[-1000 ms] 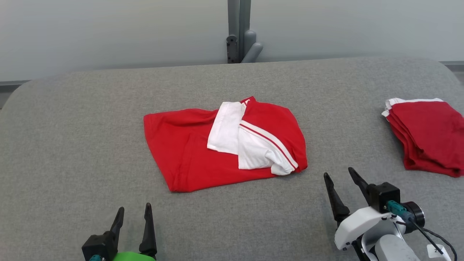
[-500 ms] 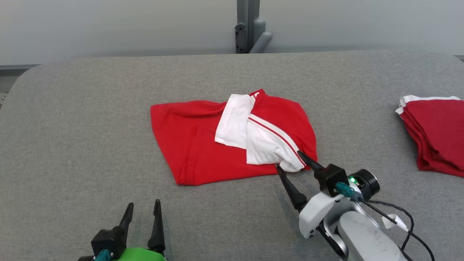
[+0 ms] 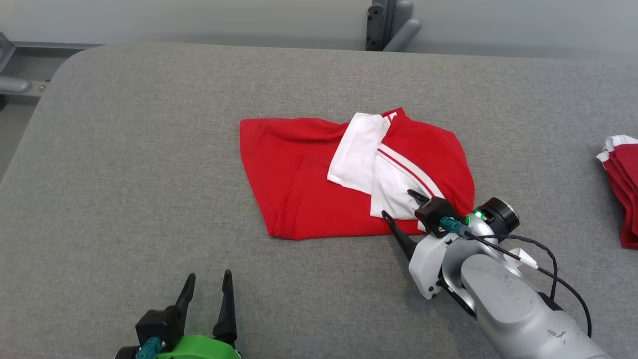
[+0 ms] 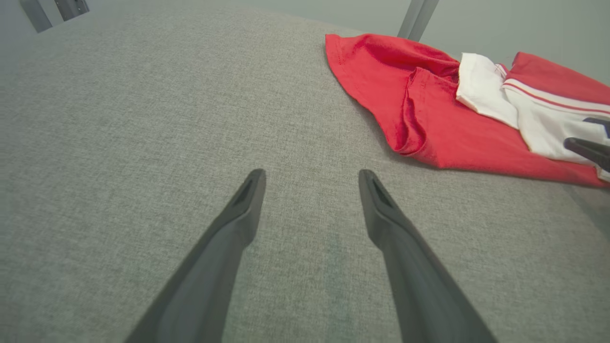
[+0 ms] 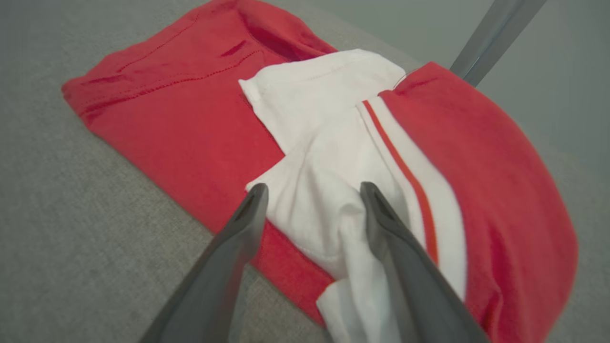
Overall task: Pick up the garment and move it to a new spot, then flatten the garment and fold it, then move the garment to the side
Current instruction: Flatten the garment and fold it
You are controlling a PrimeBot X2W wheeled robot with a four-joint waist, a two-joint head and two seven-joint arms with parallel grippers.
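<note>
A red garment (image 3: 299, 174) with white sleeve panels (image 3: 359, 154) lies rumpled in the middle of the grey padded table (image 3: 149, 149). My right gripper (image 3: 398, 203) stands open over its near right corner, one finger on each side of the white sleeve fold (image 5: 324, 209); the jaws are spread and hold nothing. My left gripper (image 3: 208, 283) is open near the table's front edge, well to the left of the garment (image 4: 429, 119), with bare fabric surface between its fingers (image 4: 248, 200). The right gripper's dark fingertip (image 4: 588, 150) shows at the edge of the left wrist view.
A folded stack of red garments (image 3: 620, 189) with white trim lies at the table's far right edge. A grey post and bracket (image 3: 389, 25) stand behind the table's back edge. A metal rail (image 3: 20, 85) shows past the table's left corner.
My right arm has reached forward and left from the table's front right to the garment's near right corner, still open. The head camera has shifted, sliding the scene rightward. The left gripper is unchanged.
</note>
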